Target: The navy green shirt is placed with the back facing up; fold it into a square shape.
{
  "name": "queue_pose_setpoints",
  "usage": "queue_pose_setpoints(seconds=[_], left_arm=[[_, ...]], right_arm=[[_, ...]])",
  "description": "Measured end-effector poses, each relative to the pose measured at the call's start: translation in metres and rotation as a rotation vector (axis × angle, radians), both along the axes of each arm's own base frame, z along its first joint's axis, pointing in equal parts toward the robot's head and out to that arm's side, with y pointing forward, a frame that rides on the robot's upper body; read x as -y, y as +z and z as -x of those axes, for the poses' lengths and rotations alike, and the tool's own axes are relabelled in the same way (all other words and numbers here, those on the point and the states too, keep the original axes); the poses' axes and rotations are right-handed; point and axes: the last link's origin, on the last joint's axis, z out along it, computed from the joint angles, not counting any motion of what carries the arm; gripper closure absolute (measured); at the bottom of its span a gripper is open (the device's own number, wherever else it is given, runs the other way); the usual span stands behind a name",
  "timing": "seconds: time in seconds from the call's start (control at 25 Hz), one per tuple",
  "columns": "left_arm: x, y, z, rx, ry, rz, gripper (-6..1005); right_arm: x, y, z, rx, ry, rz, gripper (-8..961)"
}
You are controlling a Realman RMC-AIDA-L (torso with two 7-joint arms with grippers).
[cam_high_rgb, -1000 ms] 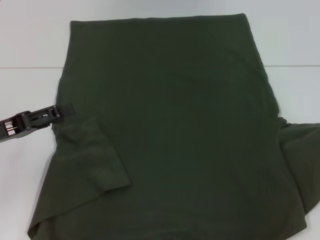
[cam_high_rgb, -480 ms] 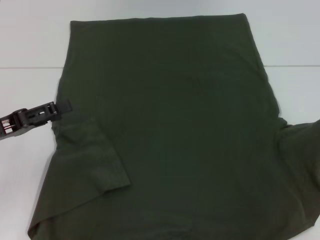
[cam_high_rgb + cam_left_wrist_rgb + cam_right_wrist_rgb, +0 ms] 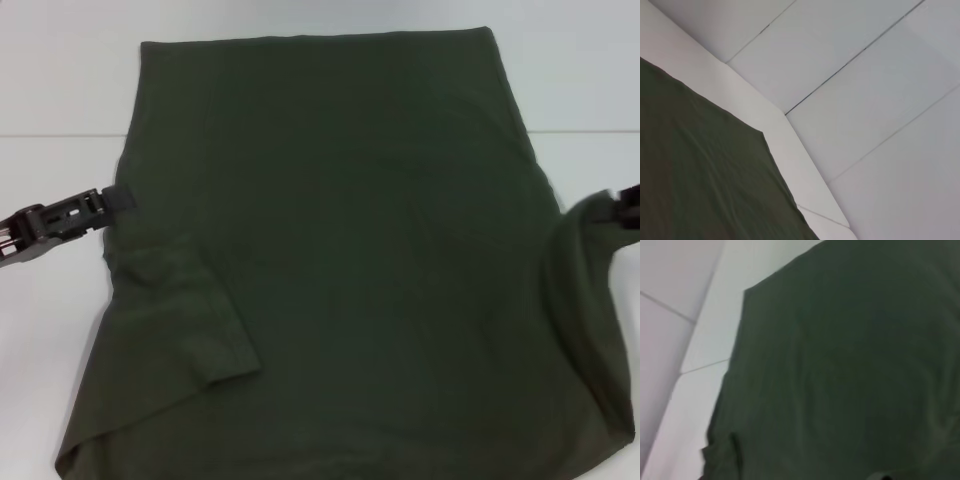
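Shirt (image 3: pixel 340 250) is lying back-up on the white table (image 3: pixel 60 80), dark green, plain side showing, hem edge at the far end and looking straight. Left gripper (image 3: pixel 118 197) is sitting low at the shirt's left edge, tip touching the fabric about midway along that side; can't tell from the head view whether its jaws are parted or pinching cloth, since only one dark finger tip is showing against the shirt. Just nearer than that tip, the left sleeve (image 3: pixel 190 320) is lying folded inward over the body, cuff edge pointing toward the middle. Right gripper (image 3: pixel 628 208) is barely entering at the right edge, and the right sleeve (image 3: pixel 600 300) is hanging up from the table at its jaws, draping down and toward the near corner, so it appears to be gripping that sleeve fabric. Left wrist view is showing a shirt corner (image 3: pixel 757 132) on the table and floor tiles beyond. Right wrist view is showing mostly shirt back (image 3: pixel 850 360) with table edge past it.
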Motion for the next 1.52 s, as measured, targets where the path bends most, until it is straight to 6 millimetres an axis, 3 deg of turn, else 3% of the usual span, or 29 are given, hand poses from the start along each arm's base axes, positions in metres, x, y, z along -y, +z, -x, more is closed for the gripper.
queue_pose_setpoints(seconds=[0.16,0.36,0.88,1.12,1.28,1.52], left_arm=[[0.000,0.004,0.001,0.014,0.006,-0.029,109],[0.003,0.007,0.006,0.027,0.023,-0.054,108],[0.006,0.013,0.012,0.041,0.046,-0.100,109],[0.009,0.016,0.015,0.040,0.061,-0.085,108],[0.024,0.023,0.024,-0.013,0.101,0.068,110],[0.063,0.035,0.039,-0.068,0.224,0.264,112]], right_arm=[[-0.008,-0.030,0.011,0.011,0.023,0.080,880],[-0.013,-0.052,0.014,0.052,0.020,0.126,842],[-0.013,-0.070,0.026,-0.019,0.069,0.147,741],[-0.016,-0.062,0.028,-0.052,0.110,0.108,497],[-0.022,-0.042,0.015,-0.005,0.086,0.053,435],[-0.031,-0.031,0.014,0.005,0.066,0.002,442]])
